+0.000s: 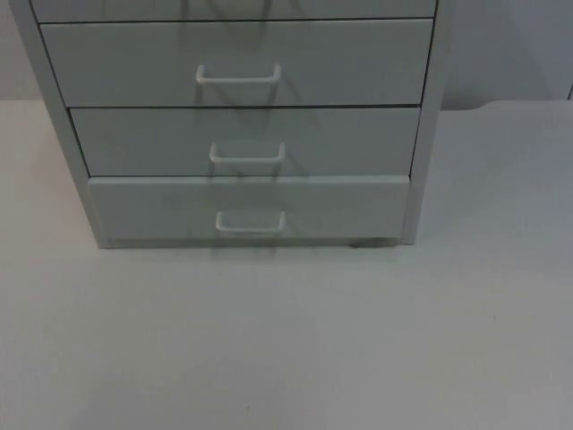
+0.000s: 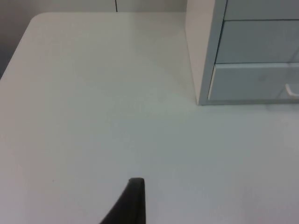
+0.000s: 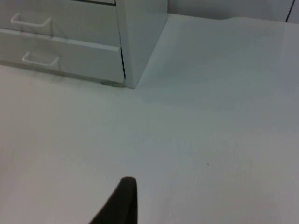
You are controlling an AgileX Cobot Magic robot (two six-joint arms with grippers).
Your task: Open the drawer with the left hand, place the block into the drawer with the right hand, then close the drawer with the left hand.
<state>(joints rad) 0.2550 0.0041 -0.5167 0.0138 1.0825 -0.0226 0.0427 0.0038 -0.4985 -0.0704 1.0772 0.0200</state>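
A pale grey drawer cabinet [image 1: 428, 134] stands at the back of the white table [image 1: 286, 340]. Its lowest drawer [image 1: 331, 210] has a white handle [image 1: 250, 224], and its front sits slightly proud of the middle drawer [image 1: 340, 141] above. A third drawer [image 1: 340, 61] lies higher up. All fronts look pushed in. My left gripper [image 2: 133, 205] hangs over bare table to the left of the cabinet [image 2: 201, 46], well apart from it. My right gripper [image 3: 124, 203] hangs over bare table in front of and to the right of the cabinet [image 3: 140, 32], also apart.
The grey partition wall [image 1: 510, 45] rises behind the cabinet. The table's rounded far left corner [image 2: 35, 18] appears in the left wrist view. Open table top stretches in front of the cabinet and on both sides of it.
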